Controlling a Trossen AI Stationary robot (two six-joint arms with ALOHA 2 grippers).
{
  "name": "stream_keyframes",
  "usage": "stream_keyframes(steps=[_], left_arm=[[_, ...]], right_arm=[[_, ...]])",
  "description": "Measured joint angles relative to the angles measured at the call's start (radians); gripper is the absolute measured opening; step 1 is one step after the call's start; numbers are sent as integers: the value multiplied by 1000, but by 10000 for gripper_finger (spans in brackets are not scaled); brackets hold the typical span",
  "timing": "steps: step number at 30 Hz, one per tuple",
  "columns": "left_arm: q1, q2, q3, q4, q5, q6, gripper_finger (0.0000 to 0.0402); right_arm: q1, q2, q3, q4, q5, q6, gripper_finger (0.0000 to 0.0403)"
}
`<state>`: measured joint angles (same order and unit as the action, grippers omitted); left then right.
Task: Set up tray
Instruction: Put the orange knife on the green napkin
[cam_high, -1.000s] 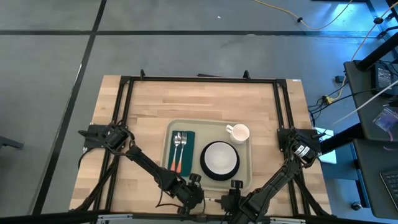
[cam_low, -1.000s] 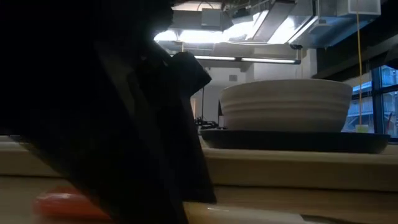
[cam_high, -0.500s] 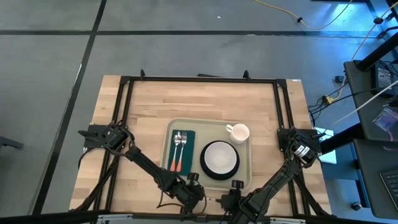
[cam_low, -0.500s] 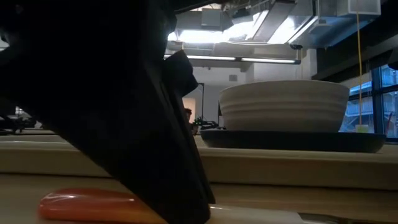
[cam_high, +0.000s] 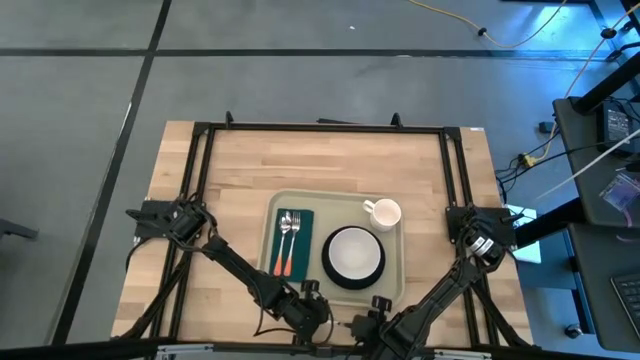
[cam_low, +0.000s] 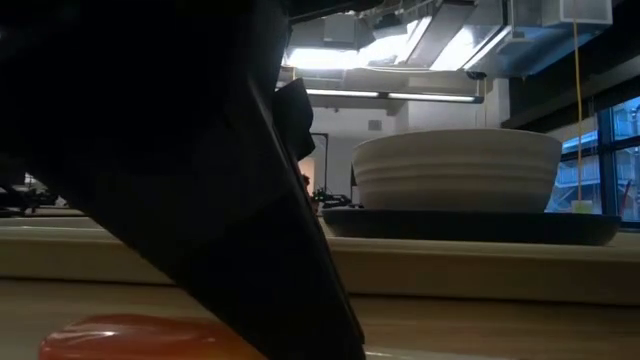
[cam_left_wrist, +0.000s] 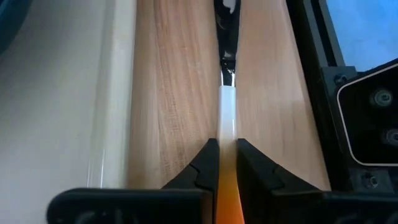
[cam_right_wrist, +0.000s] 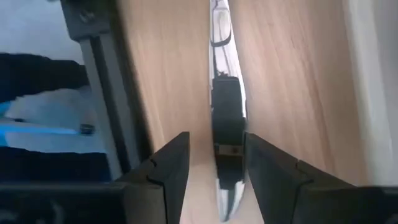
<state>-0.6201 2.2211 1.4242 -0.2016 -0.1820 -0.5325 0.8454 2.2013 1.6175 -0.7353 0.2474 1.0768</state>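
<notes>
The beige tray (cam_high: 272, 205) lies at the table's middle near side. It holds a green napkin (cam_high: 303, 222) with a spoon and a fork, a dark plate with a white bowl (cam_high: 352, 254), and a white mug (cam_high: 383, 212). My left gripper (cam_left_wrist: 227, 148) is shut on an orange-handled knife (cam_left_wrist: 227, 112), on the wood strip between the tray's near rim and the table's near edge. My right gripper (cam_right_wrist: 214, 155) faces it, open, with its fingers on either side of the knife's shiny blade (cam_right_wrist: 225, 74), not touching it. The orange handle (cam_low: 130, 338) shows low in the low view. My left gripper pinches the knife's orange handle (cam_left_wrist: 227, 186) between its two fingers. The fingers come steeply down from the table's left to the knife. The blade sticks out ahead of them toward the table's right, low over the wood. I cannot tell whether it rests on the wood.
The tray's near rim (cam_left_wrist: 109, 124) runs close beside the knife. The black frame rail (cam_left_wrist: 317, 93) runs along the table's near edge on the knife's other side. Bare wood lies left, right and beyond the tray.
In the low view the dark arm has shifted and more of the knife's orange handle shows, lower and nearer the camera. In the high view my right gripper has drawn slightly toward the table's near edge.
</notes>
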Motion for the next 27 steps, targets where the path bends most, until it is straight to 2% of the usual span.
stream_keyframes(steps=[6,11,14,19,23,27], left_arm=[[-2,2,0,9,-27,-5,27],[-11,4,0,17,-63,10,27],[-27,8,0,25,-132,17,27],[-40,10,-1,24,-184,20,25],[-52,10,-1,27,-221,62,4],[-63,11,-1,28,-246,107,3]], right_arm=[[-16,-2,-3,-12,-9,75,158],[-24,-4,-7,-47,-10,72,158],[-25,-5,-7,-62,-9,74,158],[-25,-5,-7,-64,-9,74,158],[-26,-6,-7,-68,-12,69,158],[-31,-6,-7,-74,-13,41,158]])
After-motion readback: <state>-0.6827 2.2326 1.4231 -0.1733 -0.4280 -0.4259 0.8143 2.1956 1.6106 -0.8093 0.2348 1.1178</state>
